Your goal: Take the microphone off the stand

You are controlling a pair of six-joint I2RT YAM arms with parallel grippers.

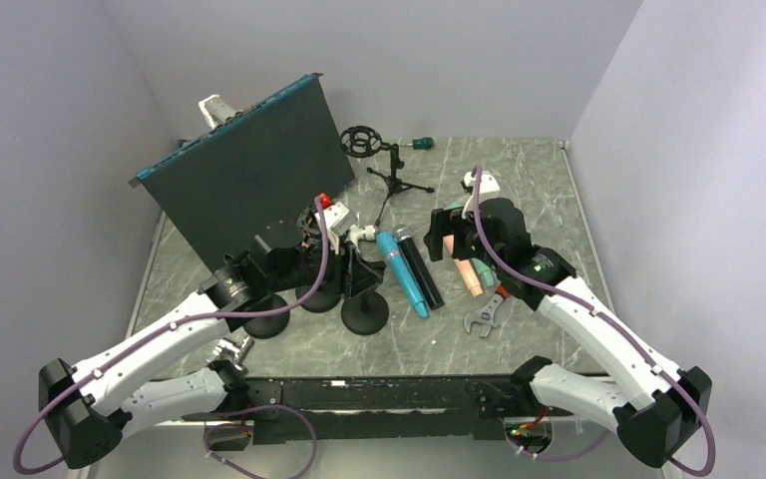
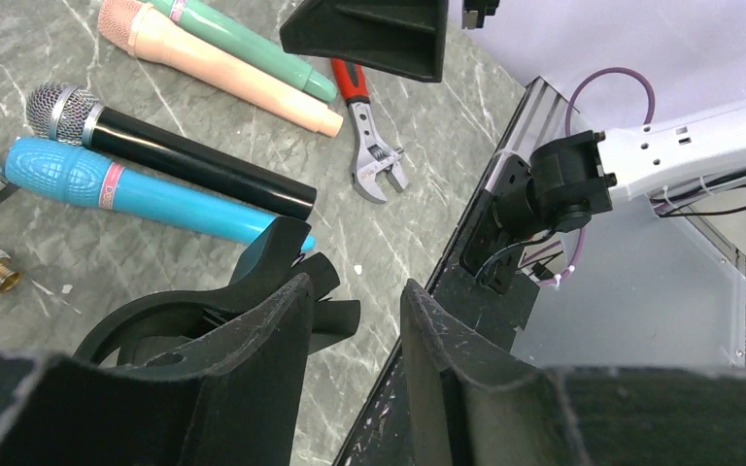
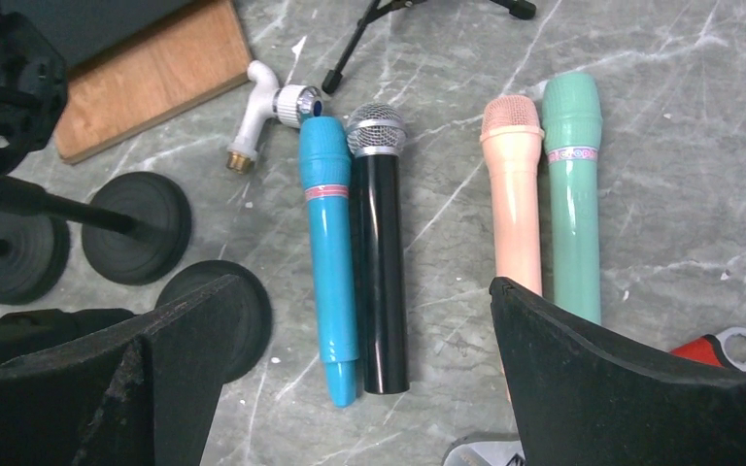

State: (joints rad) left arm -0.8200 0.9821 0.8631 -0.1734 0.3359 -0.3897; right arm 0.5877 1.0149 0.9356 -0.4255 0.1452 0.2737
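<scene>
Four microphones lie flat on the table: blue (image 3: 328, 252), black (image 3: 379, 262), pink (image 3: 515, 194) and green (image 3: 575, 194). Three black round-base stands (image 1: 364, 314) stand to their left. I see no microphone in any stand. My left gripper (image 2: 355, 286) is slightly open and empty, right beside an empty black stand clip (image 2: 185, 311); in the top view it (image 1: 264, 264) is among the stands. My right gripper (image 3: 364, 291) is wide open and empty, hovering above the near ends of the microphones; in the top view it (image 1: 454, 241) is over the pink and green ones.
A dark board (image 1: 249, 180) leans at the back left. A small tripod with a shock mount (image 1: 364, 140) and a green screwdriver (image 1: 421, 143) stand behind. A red-handled wrench (image 1: 484, 317) lies near the right arm. A white tap (image 3: 272, 107) lies by the blue microphone's head.
</scene>
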